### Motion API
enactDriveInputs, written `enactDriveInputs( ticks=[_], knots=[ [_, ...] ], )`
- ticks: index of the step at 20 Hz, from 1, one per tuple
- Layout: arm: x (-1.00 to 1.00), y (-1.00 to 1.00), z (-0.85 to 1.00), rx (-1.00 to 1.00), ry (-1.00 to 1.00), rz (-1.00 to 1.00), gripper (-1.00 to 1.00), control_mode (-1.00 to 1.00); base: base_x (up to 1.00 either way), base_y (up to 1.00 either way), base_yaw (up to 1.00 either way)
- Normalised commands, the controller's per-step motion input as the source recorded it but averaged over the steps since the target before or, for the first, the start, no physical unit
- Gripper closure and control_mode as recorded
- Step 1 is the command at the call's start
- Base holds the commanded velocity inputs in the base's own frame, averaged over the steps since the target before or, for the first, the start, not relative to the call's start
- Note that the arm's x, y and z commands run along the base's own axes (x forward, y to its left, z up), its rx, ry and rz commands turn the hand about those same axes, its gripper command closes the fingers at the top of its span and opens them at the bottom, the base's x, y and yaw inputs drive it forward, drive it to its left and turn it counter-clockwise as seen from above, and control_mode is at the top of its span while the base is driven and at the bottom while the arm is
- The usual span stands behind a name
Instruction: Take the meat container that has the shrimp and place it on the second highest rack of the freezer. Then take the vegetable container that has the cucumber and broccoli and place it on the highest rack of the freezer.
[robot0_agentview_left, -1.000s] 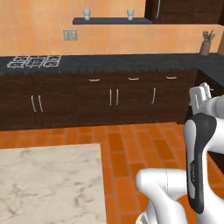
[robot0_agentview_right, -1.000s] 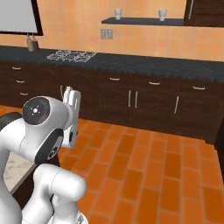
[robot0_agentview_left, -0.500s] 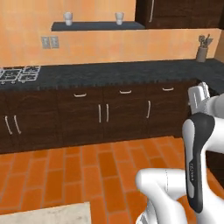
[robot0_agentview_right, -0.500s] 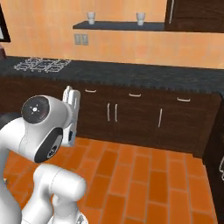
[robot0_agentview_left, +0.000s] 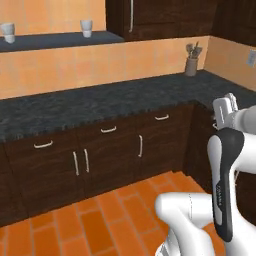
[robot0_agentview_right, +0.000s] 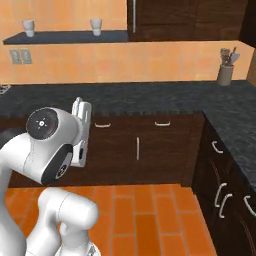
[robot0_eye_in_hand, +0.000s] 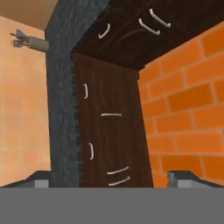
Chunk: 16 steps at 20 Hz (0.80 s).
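I saw a dark stone counter (robot0_agentview_left: 90, 107) over dark wood cabinets (robot0_agentview_left: 100, 160). Above its left end, two white cups (robot0_agentview_left: 86, 27) stood on a wall shelf (robot0_agentview_left: 60, 41); at its far corner stood a utensil holder (robot0_agentview_left: 190, 64). My gripper (robot0_eye_in_hand: 111, 179) hung with jaws wide apart, empty. I couldn't spot any task container or the freezer.

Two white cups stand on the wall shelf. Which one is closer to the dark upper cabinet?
The right-hand cup, near the shelf end that meets the upper cabinet. The other cup stands further left.
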Motion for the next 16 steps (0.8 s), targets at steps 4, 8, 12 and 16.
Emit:
enactDriveInputs(
  ticks=[4, 8, 12, 16],
  knots=[
    [0.00, 0.00, 0.00, 0.00, 0.00, 0.00, -1.00, 1.00, 0.86, 0.00, -0.67],
    [0.00, 0.00, 0.00, 0.00, 0.00, 0.00, -1.00, 1.00, 0.67, 0.06, -0.75],
    [0.00, 0.00, 0.00, 0.00, 0.00, 0.00, -1.00, 1.00, 0.55, 0.26, -0.83],
    [0.00, 0.00, 0.00, 0.00, 0.00, 0.00, -1.00, 1.00, 0.53, 0.35, -0.82]
  ],
)
